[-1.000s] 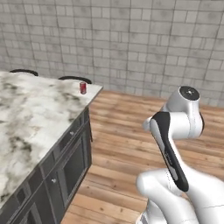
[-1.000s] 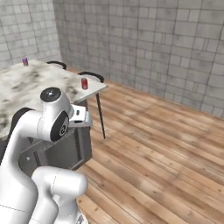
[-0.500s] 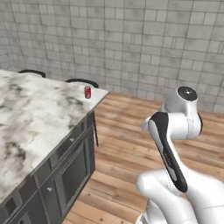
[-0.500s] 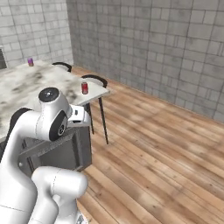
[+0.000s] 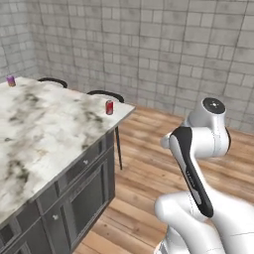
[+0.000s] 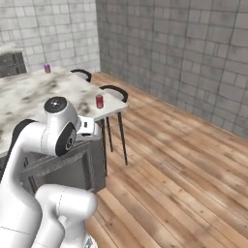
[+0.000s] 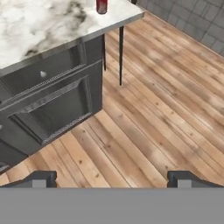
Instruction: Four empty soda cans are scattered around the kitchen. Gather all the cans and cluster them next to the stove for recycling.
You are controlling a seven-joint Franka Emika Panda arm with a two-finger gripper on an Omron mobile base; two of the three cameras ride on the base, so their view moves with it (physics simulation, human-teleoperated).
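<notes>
Pincer (image 7: pixel 112 178) spread wide and empty, tips aimed down at the plank floor (image 7: pixel 166 109), well short of anything worth grabbing.

Red can (image 5: pixel 109 106) upright near the far corner of the marble desk (image 5: pixel 44 134), close to the edge above a black stool (image 5: pixel 105 94). Seen again from the other side (image 6: pixel 99 101) and, cropped at the top, from the hand (image 7: pixel 101 5). Purple can (image 5: pixel 11 81) upright at the far back of the same desk, well apart from the red one; also small and distant in the right base view (image 6: pixel 47 68). No stove in sight, so the drop-off spot cannot be placed from here.

Risks, as a judgement: red can so near the rim that a sideways nudge from one tip could tip it off onto the floor; thin, light, smooth cylinder, likely to roll or skid on polished stone if clipped rather than straddled. Folded arm close to the dark cabinet front (image 7: pixel 52 100), so a reach over the desk edge could brush drawers or countertop.

Textures: glossy veined marble, matte grey drawers with small round knobs, warm wood planks, grey tiled wall (image 5: pixel 149 44).
</notes>
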